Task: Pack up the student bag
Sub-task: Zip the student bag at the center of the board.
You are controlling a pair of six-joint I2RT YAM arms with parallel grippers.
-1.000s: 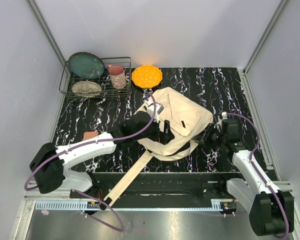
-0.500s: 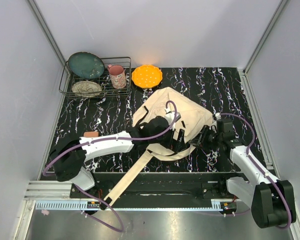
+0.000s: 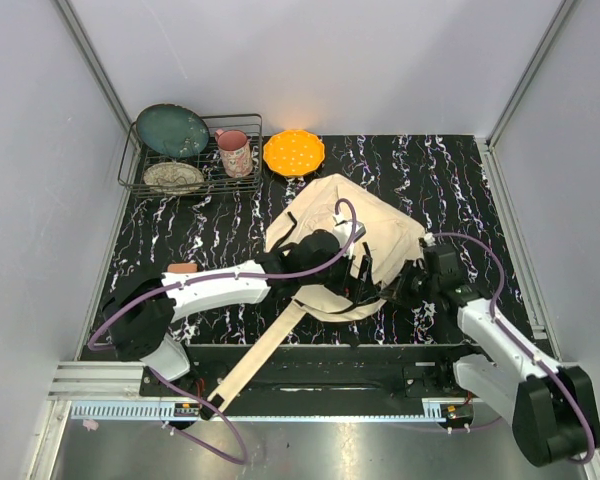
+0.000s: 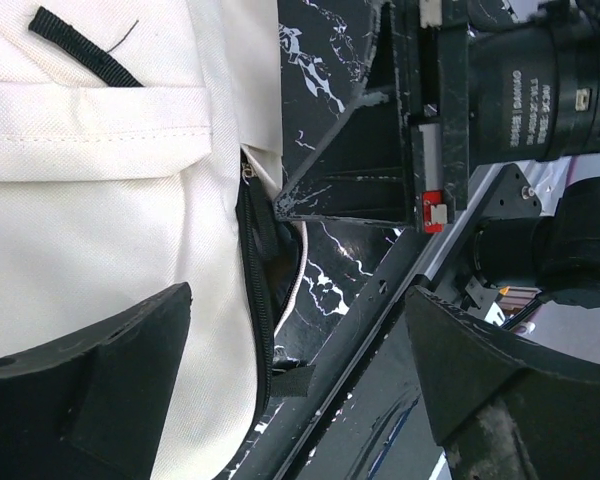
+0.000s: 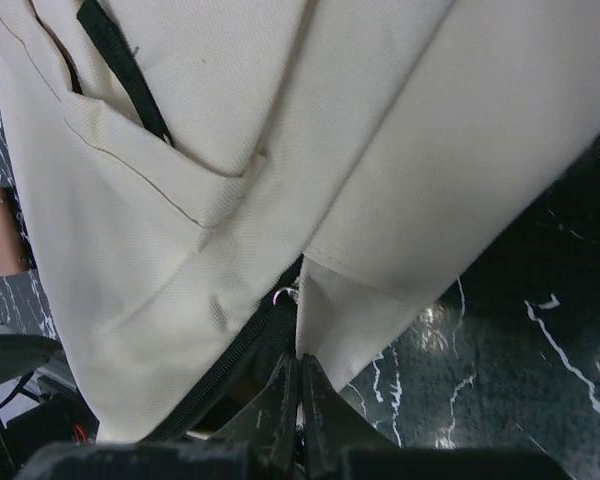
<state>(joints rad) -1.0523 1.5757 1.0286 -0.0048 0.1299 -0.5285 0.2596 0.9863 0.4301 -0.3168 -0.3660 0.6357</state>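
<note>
Right claw (image 5: 299,378) has closed at unzipped student bag (image 5: 210,240).

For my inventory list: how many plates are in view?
3: a teal plate and a pale patterned plate in the wire rack, an orange plate beside it. The student bag could hide others.

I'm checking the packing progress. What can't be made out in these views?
Inside the student bag: dark zipper gap, both wrist views.
What the shut right gripper pinches: right wrist view, its closed jaws cover it.
Bag's near front: top view, under the left arm.
Small orange item: top view, at that arm's edge, too small to identify.
</note>
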